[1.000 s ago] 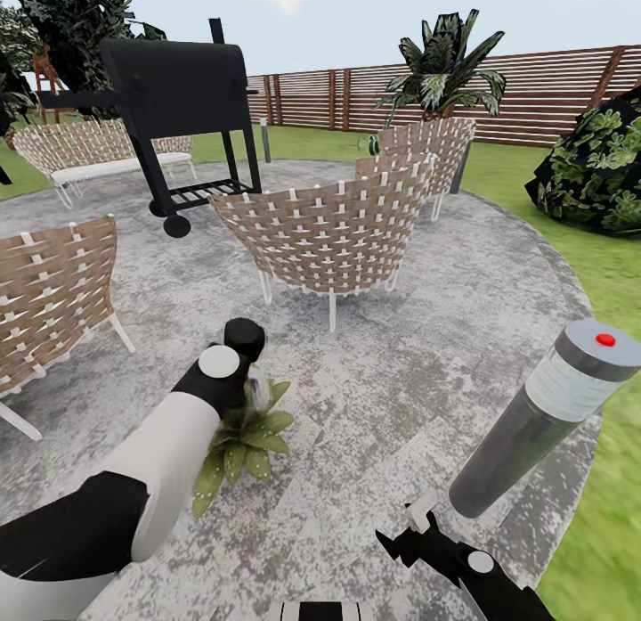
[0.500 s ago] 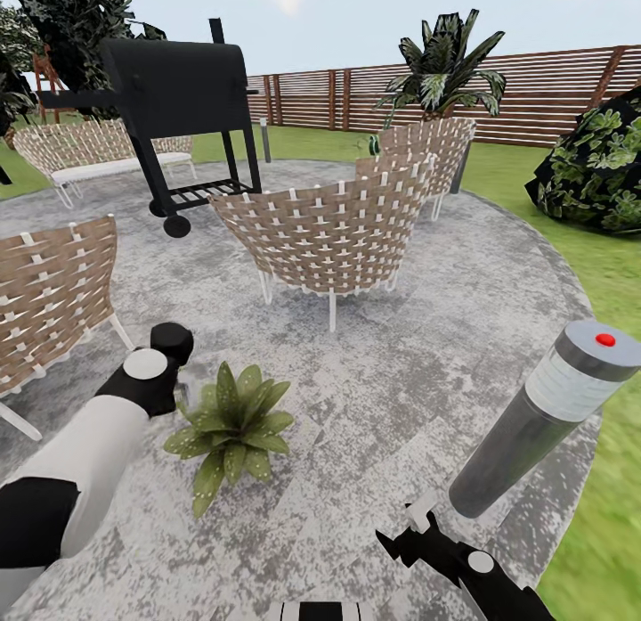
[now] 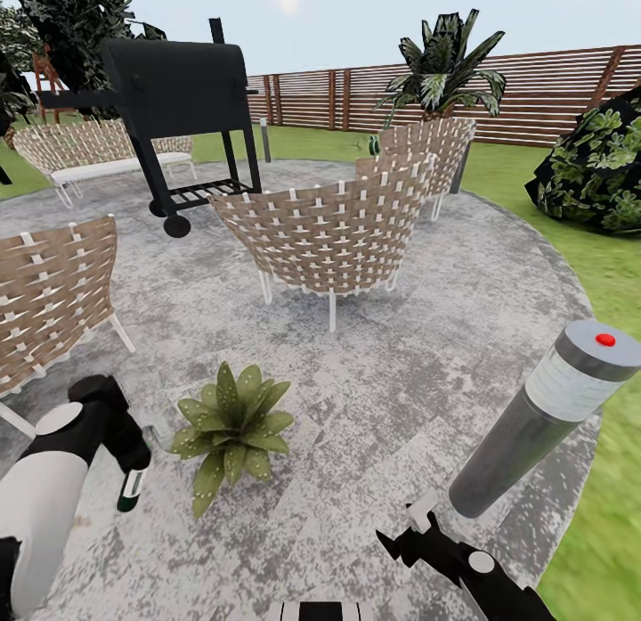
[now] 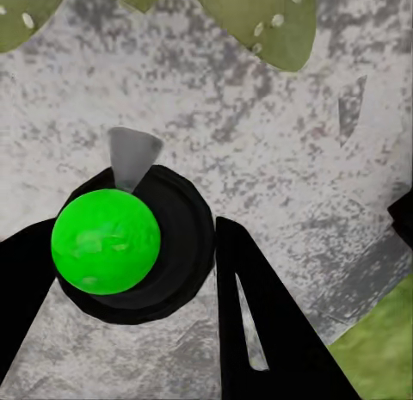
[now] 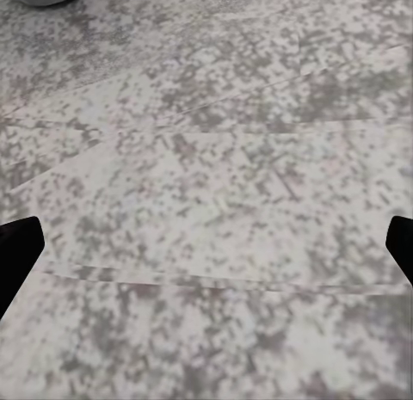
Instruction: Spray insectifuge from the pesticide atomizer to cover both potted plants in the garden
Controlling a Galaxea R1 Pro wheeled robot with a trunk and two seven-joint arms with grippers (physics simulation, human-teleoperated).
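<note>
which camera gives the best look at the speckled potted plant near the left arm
The head view: the potted plant shows whole, a full rosette on the stone patio. The left wrist view catches just a few speckled leaf tips at its edge.

The pesticide atomizer (image 3: 132,489) is a slim dark bottle with a white label, hanging bottom-down just beside the potted plant (image 3: 231,430) and above the grey mottled stone patio (image 3: 427,354). From the left wrist view it shows end-on: a round black body (image 4: 172,245) with a bright green cap and a pale nozzle pointing toward the leaves. The plant is a low rosette of pointed green leaves with pale speckles, sitting on the patio.
</note>
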